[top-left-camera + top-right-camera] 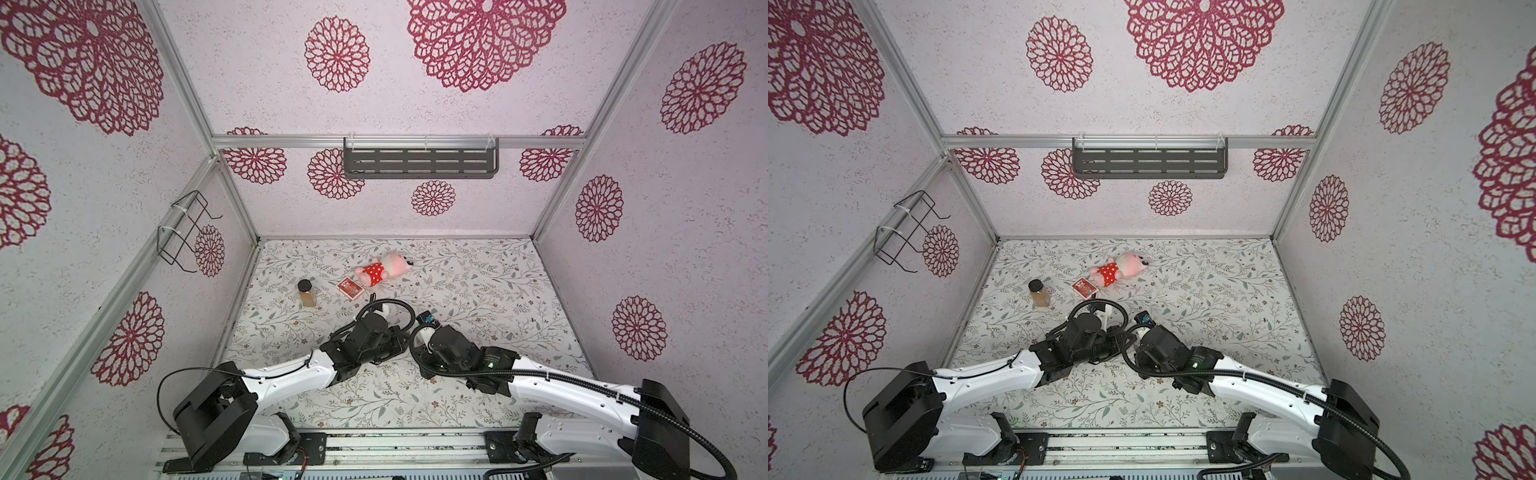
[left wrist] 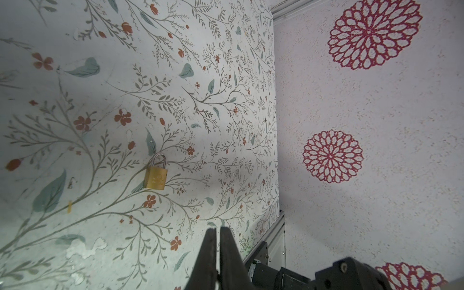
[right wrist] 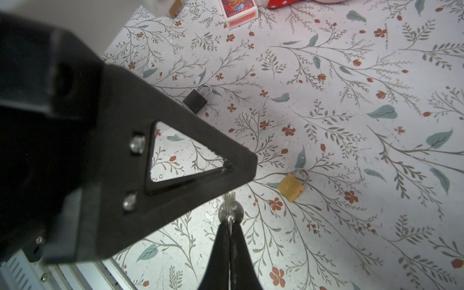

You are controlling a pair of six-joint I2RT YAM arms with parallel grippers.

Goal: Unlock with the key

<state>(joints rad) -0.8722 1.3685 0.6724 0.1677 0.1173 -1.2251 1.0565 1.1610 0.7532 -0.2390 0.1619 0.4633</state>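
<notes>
Left arm [image 1: 291, 374] and right arm [image 1: 536, 380] meet over the floral table [image 1: 478, 291], wrists close together. Farther back: a jar [image 1: 306, 293], upright, and a card box [image 1: 350, 288] just beside a plush [image 1: 384, 268] lying flat. Grey shelf [image 1: 419, 162] on back wall, wire rack [image 1: 185, 232] on left wall.

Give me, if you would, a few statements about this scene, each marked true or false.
1. The right gripper is shut on a silver key. True.
2. The gold padlock sits in the left gripper. False: it lies on the table, apart from both grippers.
3. A dark padlock also lies on the table. True.
4. The key is already in the gold padlock. False: it is clear of that padlock.
5. The jar lies on its side. False: it stands upright.
</notes>
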